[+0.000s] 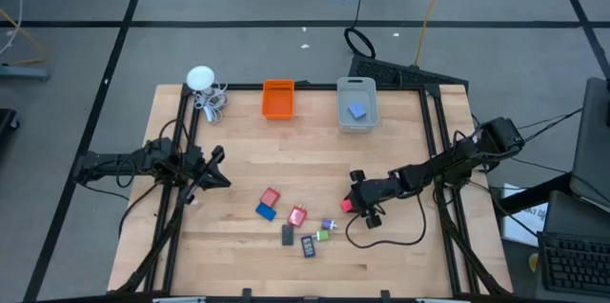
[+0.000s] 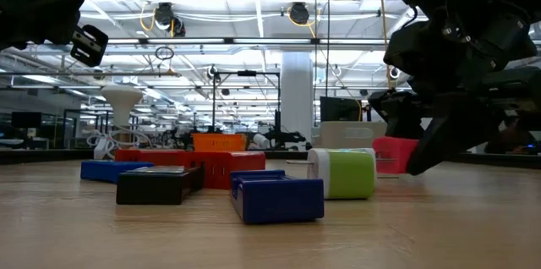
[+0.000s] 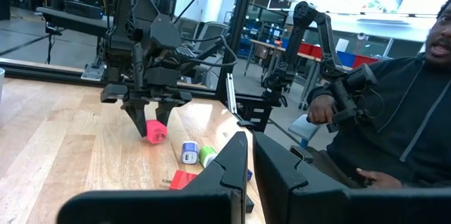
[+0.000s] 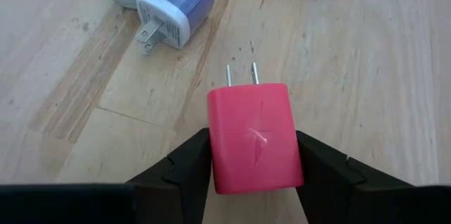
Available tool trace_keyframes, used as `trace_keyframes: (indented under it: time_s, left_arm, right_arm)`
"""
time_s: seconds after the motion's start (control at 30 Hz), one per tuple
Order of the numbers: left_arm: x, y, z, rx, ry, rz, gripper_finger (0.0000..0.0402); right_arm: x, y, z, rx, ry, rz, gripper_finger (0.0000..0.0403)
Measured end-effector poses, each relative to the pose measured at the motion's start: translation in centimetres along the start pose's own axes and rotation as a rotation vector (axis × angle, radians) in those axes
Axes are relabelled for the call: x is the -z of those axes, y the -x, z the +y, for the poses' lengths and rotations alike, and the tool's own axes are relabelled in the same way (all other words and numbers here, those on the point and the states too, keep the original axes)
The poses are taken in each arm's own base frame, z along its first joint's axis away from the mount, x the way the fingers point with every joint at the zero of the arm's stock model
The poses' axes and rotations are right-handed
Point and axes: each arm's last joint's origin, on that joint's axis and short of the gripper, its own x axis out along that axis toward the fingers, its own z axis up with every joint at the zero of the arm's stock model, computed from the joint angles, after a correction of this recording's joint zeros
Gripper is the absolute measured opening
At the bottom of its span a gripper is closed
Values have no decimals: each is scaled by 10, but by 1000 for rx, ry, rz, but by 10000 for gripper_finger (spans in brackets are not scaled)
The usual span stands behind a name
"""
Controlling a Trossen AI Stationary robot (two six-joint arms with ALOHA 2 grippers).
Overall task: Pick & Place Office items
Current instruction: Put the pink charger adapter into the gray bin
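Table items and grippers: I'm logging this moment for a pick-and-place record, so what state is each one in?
Right gripper: shut on the pink charger.
Pink charger: gripped at both sides, prongs pointing away.
Left gripper: shut, holding nothing, over the table's left side.
Clear grey bin: holds one blue piece.
Orange bin: looks empty.
Blue-and-white charger: lying on its side.
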Motion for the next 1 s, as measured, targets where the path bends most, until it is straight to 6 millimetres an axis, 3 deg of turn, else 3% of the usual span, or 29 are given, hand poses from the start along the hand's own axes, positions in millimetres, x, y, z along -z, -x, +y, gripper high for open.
trace_keyframes:
  time_s: [0.4, 1.0]
  left_arm:
    - [0, 0, 0, 0, 0, 0, 24]
    - [0, 0, 0, 0, 0, 0, 24]
  right_arm:
    - [-1, 0, 0, 0, 2, -9, 166]
    - [-19, 2, -5, 25, -15, -199, 165]
